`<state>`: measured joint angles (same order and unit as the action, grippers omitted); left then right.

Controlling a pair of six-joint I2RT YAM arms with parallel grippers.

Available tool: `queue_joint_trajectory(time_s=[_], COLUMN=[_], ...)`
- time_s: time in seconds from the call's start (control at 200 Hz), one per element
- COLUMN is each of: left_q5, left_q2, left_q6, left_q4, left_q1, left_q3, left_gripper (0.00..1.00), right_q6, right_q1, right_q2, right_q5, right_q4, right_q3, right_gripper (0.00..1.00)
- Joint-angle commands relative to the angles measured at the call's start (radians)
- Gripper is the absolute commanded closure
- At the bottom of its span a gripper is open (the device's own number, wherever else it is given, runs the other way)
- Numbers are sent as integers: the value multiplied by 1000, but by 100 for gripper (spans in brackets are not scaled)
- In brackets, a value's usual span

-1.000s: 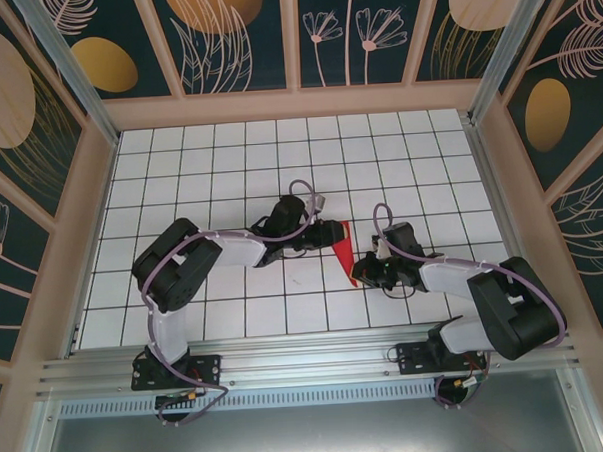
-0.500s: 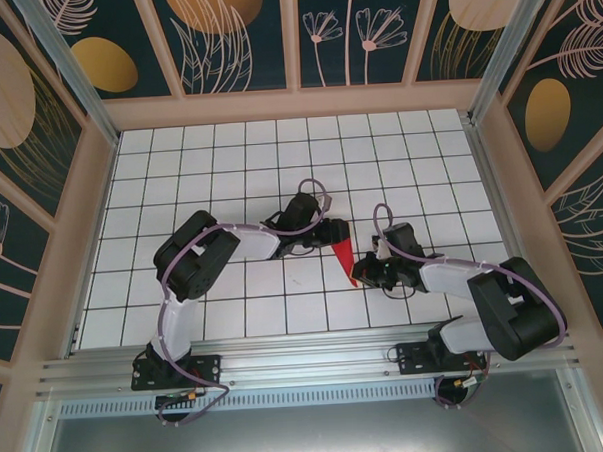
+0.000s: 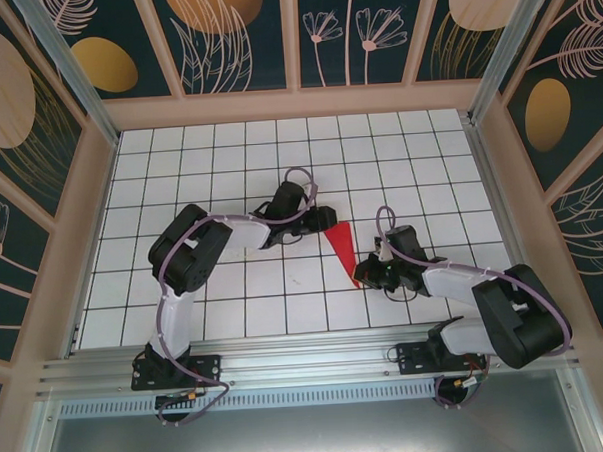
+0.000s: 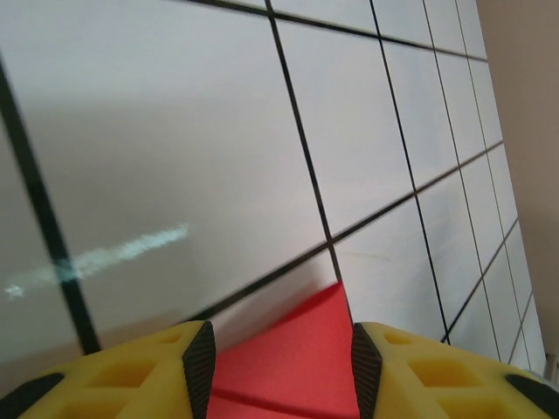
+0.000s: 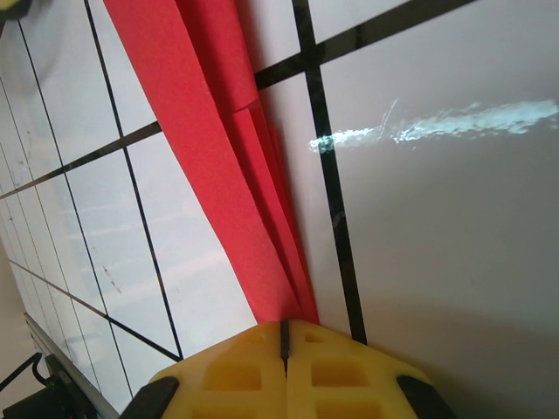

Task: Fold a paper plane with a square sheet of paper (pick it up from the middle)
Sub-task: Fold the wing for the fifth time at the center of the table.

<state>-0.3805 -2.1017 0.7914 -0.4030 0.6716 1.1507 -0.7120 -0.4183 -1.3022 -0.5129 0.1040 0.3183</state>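
Note:
The square sheet of paper is folded into a narrow red pointed dart, the paper plane [image 3: 341,250], lying on the white tiled floor between the two arms. Its wide far end sits between the fingers of my left gripper [image 3: 319,222]. In the left wrist view a pointed red corner [image 4: 293,358] lies between the black pads [image 4: 199,367], which stand apart, so that gripper [image 4: 282,349] is open. My right gripper [image 3: 365,275] is at the near tip. In the right wrist view the red layers [image 5: 218,131] run straight into its closed yellow fingertips [image 5: 284,333].
The white tiled floor [image 3: 229,169] is boxed in by patterned walls [image 3: 294,46] at the back and both sides. A metal rail [image 3: 307,351] crosses the near edge, with both arm bases [image 3: 173,370] bolted to it.
My left gripper has moved farther back and to the left, and its elbow has shifted. The paper's far end stayed about where it was but is less covered, so the dart looks longer. The right arm has barely moved.

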Motion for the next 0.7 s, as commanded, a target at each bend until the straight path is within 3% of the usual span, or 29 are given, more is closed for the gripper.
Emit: queue_joint_trajectory(time_s=[0.0,0.235,0.485,0.696], left_q5=[17,9,-18,49], left_q2=[-23,87,269,376], left_q6=[-59,-53,86,132], left_q4=[51,73,-27,9], left_q1=[-25,-27,-20,45], left_q3=[43,21,-170,-293], left_gripper=[53,51,50,49], right_q6=[22,22,25,31], right_q1=[5,3,-4,14], right_q2=[-14,9,140,320], right_q5=[62,33,-51,168], right_q4=[-160,-143,-113,-241], right_q3=[-44,-11,61,83], right_gripper=[94,92,83,58])
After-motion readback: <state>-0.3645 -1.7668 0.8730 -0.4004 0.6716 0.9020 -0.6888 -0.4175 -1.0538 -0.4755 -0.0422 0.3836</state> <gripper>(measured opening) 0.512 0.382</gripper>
